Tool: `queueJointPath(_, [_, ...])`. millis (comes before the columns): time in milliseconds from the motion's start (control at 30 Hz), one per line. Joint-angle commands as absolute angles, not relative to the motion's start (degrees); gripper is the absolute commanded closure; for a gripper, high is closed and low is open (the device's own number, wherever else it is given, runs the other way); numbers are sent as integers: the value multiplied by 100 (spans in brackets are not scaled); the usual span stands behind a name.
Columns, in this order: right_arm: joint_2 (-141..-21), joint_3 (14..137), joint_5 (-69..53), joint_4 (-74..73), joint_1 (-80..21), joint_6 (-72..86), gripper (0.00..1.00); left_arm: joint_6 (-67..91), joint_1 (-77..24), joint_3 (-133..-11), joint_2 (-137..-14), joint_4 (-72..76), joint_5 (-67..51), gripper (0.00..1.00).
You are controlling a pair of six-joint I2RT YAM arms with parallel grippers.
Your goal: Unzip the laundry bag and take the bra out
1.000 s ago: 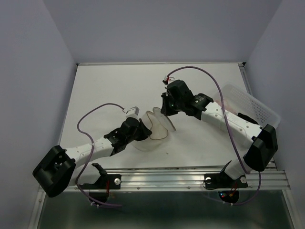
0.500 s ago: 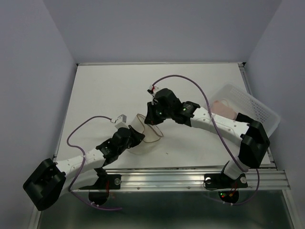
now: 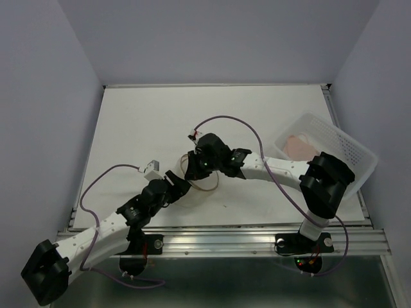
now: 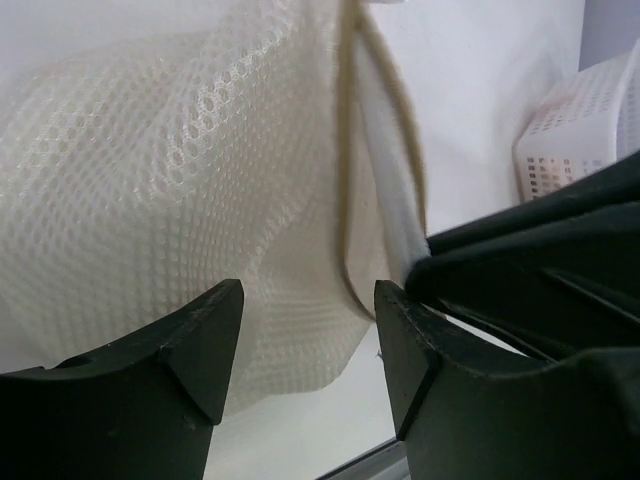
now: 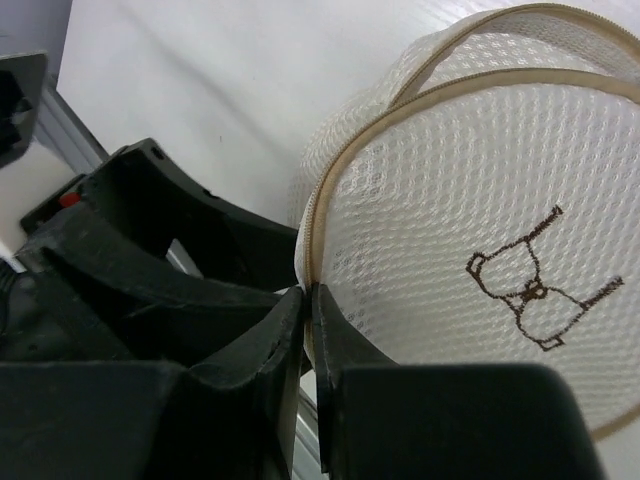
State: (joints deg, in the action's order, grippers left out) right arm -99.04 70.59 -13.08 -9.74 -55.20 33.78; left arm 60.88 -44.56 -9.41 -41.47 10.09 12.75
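Note:
The laundry bag (image 3: 204,183) is a cream mesh pouch with a tan zip rim, held just above the table near its front middle. In the right wrist view its face (image 5: 480,190) carries a small brown stitched mark. My right gripper (image 3: 191,168) (image 5: 308,296) is shut on the bag's zip rim, its jaws pinching the edge. My left gripper (image 3: 177,187) (image 4: 308,300) stands open right in front of the mesh (image 4: 200,180), with nothing pinched between its fingers. The pale pink bra (image 3: 298,144) lies in the white basket at the right.
The white perforated basket (image 3: 343,138) (image 4: 570,120) stands tilted at the table's right edge. A metal rail (image 3: 257,239) runs along the near edge by the arm bases. Purple cables loop over both arms.
Both grippers and the bag have moved left and toward the near edge. The left gripper has opened and let go of the mesh, while the right keeps its pinch on the rim.

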Motion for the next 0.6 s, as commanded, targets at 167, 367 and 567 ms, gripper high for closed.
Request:
queueJointPath(167, [-10309,6785,-1292,-159,-5634,3498,84,6214,-4491,-1230,-2576,-604,2028,33])
queueJointPath(367, [-10731,6785,-1318,-62,-5634,3507,78,6091,-4482,-1678,-2048,-1573,2496,34])
queueJointPath(567, [-10977,6732,-932,123,-5634,3297,63,5705,-4465,-2135,-2425,-1670,2680,31])
